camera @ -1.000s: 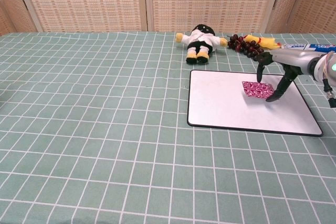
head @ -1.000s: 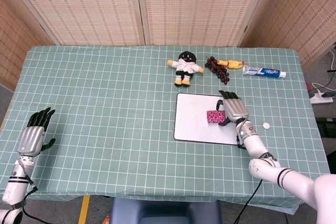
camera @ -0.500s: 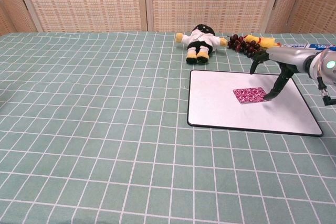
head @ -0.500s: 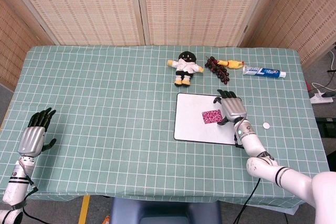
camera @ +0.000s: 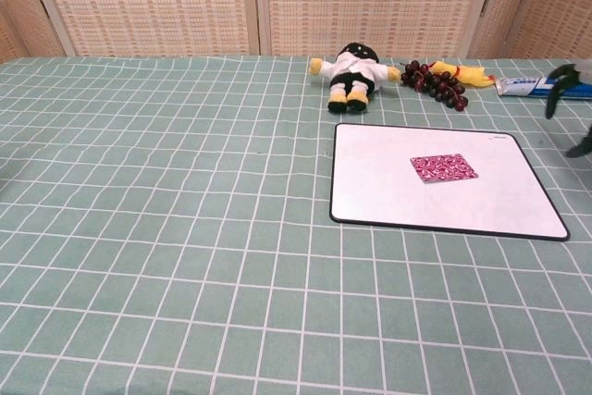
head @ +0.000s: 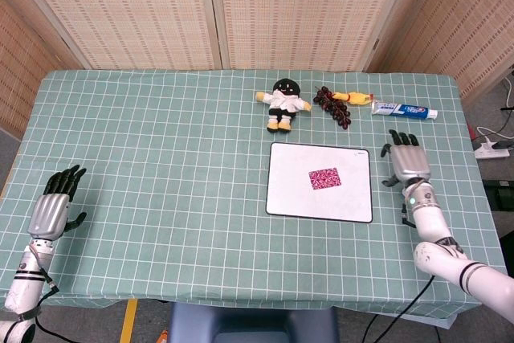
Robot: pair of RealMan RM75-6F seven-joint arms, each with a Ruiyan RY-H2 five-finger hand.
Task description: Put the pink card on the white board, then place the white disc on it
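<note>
The pink card (head: 324,177) (camera: 444,167) lies flat near the middle of the white board (head: 293,190) (camera: 384,196), with nothing touching it. My right hand (head: 405,164) hovers over the tablecloth just right of the board, fingers spread and holding nothing. In the chest view only its dark fingertips (camera: 558,90) show at the right edge. I cannot see the white disc; the right hand and wrist cover the spot beside the board. My left hand (head: 55,206) rests at the front left of the table, fingers apart and empty.
Along the far side lie a small doll (head: 283,102) (camera: 353,71), dark grapes (head: 333,104) (camera: 437,83), a yellow toy (head: 355,98) and a toothpaste tube (head: 404,109) (camera: 523,86). The table's right edge runs close to my right hand.
My right hand let go of the pink card and moved right, off the board. The card now lies flat on the board. The left hand has not moved.
</note>
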